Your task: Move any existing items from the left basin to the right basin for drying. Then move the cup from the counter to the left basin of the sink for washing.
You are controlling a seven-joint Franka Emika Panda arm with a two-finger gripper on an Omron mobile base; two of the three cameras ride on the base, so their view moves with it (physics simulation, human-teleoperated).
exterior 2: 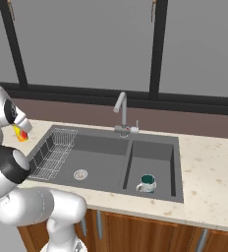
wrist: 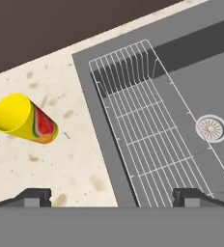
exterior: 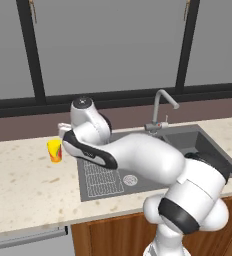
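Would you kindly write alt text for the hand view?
A yellow cup stands on the speckled beige counter, left of the dark grey sink. A wire rack lies inside the basin beside a round silver drain strainer, with the open hand above the sink's edge.

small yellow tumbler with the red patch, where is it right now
The small yellow tumbler stands upright on the beige speckled counter, just left of the dark grey sink, beside its wire rack.
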